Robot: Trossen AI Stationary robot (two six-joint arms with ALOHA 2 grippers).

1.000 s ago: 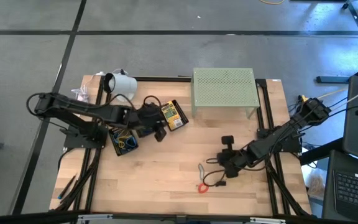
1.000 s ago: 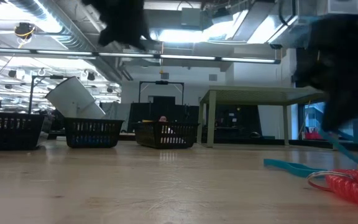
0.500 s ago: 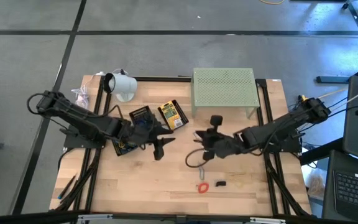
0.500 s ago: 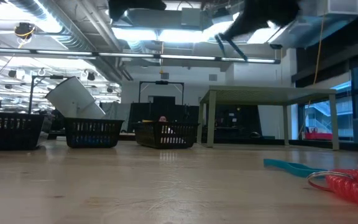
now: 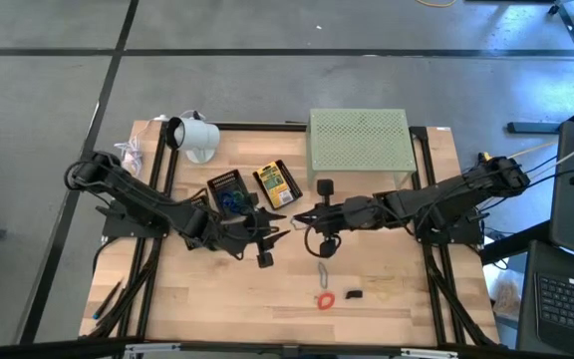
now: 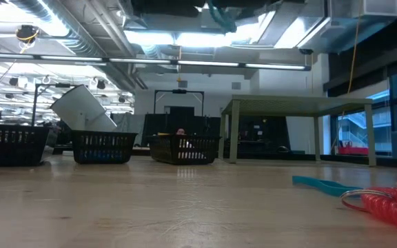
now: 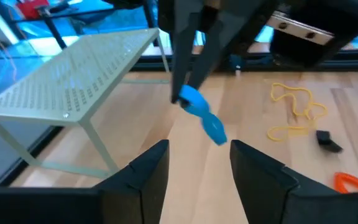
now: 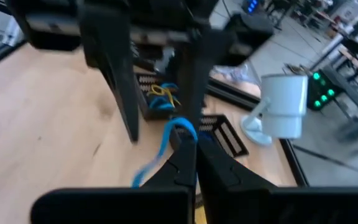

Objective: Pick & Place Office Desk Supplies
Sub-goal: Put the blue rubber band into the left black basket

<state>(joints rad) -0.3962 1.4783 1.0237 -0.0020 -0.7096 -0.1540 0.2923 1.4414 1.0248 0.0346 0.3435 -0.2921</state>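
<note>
1. High view: two black trays are seen on the table [image 5: 267,319] between the white cup [image 5: 193,134] and the green stand [image 5: 359,140]. One tray [image 5: 225,185] holds blue and yellow rubber bands; the same bands [image 8: 161,98] are seen in it in the right wrist view. The other tray holds a yellow packet [image 5: 274,183].
2. The two grippers are met nose to nose above the middle of the table, just in front of the trays.
3. The right gripper [image 8: 189,144] is closed, and a blue band [image 8: 174,134] is pinched between its fingertips; the band hangs loose from them, clear of the table.
4. The left gripper [image 7: 199,157] is held partly open and holds nothing; the blue band is seen just in front of its fingers [image 7: 146,171].
5. Near the front edge a red band [image 5: 323,299], a small black clip [image 5: 354,294] and a yellow band [image 7: 293,106] are lying apart on the wood.
</note>
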